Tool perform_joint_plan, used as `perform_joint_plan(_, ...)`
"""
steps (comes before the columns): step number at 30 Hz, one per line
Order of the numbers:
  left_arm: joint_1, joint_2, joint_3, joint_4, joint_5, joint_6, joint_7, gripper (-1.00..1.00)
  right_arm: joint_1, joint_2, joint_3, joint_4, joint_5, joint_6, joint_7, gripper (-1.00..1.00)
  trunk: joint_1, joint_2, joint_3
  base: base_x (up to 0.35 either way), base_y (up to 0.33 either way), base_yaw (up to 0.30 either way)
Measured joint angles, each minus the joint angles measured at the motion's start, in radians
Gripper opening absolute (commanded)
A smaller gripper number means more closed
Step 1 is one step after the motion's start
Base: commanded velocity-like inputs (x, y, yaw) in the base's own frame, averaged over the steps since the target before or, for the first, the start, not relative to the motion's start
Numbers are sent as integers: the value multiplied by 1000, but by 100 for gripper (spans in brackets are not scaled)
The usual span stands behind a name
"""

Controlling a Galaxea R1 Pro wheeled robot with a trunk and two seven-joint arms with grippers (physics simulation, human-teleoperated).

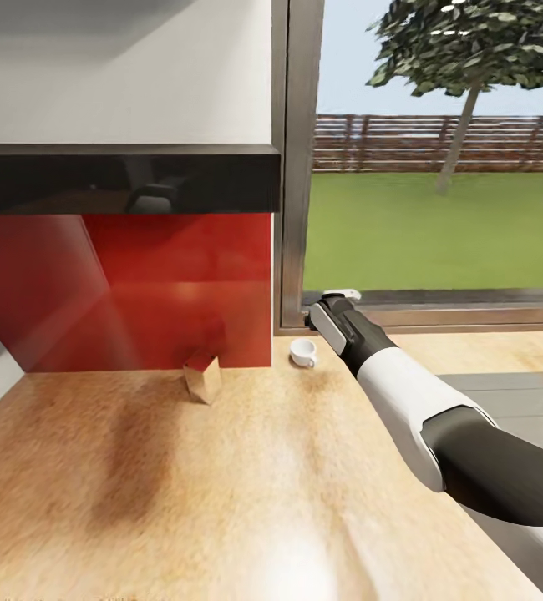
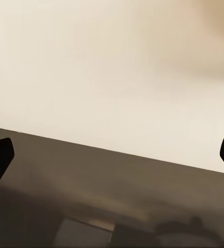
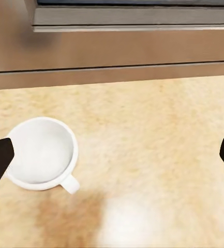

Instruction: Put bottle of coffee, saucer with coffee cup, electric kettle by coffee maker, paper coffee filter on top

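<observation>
The right arm (image 1: 405, 401) stretched across the countertop (image 1: 221, 484) toward the window, its gripper (image 3: 112, 155) spread wide and empty, hovering just beside the coffee cup (image 3: 41, 152), presumably lining up a grasp.

Coffee cup (image 3: 41, 153) unobstructed; window frame (image 3: 112, 57) close behind.

Right arm: extended forward and slightly leftward, right end effector (image 3: 112, 155) open wide. Left end effector (image 2: 112, 155): fingers parted wide.
</observation>
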Motion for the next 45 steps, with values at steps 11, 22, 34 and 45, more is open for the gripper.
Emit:
perform_joint_plan(11, 0, 0, 0, -1, 0, 0, 0, 100, 0, 0, 0, 0, 0, 0, 0, 100, 0, 0, -17, 0, 0, 109)
perform_joint_plan(22, 0, 0, 0, 0, 0, 0, 0, 100, 0, 0, 0, -1, 2, 2, 1, 100, 0, 0, -35, 0, 0, 20)
perform_joint_plan(34, 0, 0, 0, 1, 0, 0, -1, 100, 2, 0, -1, -2, 2, 1, 1, 100, 0, 0, -54, 0, 0, 0)
perform_joint_plan(45, 0, 0, 0, 1, 0, 0, 1, 100, 3, 0, -1, -2, 2, 1, 1, 100, 0, 0, -71, 0, 0, 0)
